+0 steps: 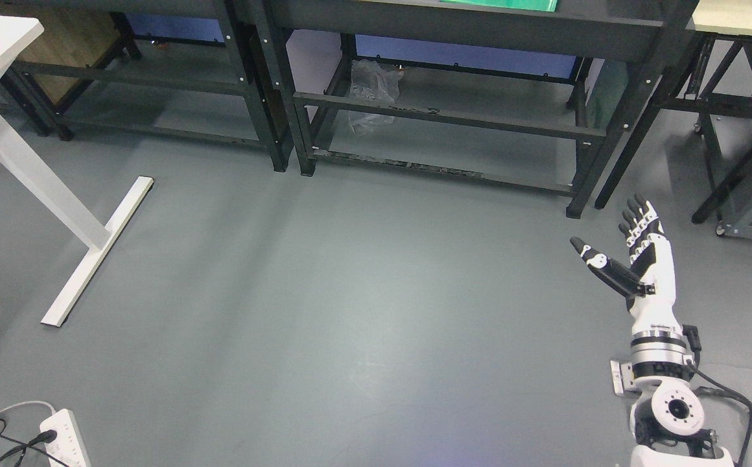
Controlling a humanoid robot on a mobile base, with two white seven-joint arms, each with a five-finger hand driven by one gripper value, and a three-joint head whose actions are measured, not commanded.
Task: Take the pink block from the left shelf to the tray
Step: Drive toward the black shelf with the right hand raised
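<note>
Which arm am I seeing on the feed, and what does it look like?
The right arm: white shell, silver wrist ring, round white joint with a black hub. The right hand has a white back, black fingers with white knuckle segments and a black thumb. A black cable trails off it.

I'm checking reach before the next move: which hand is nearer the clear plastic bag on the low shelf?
Right. The right hand hovers open over the floor, below and right of the plastic bag on the shelf. The left hand is out of view.
</note>
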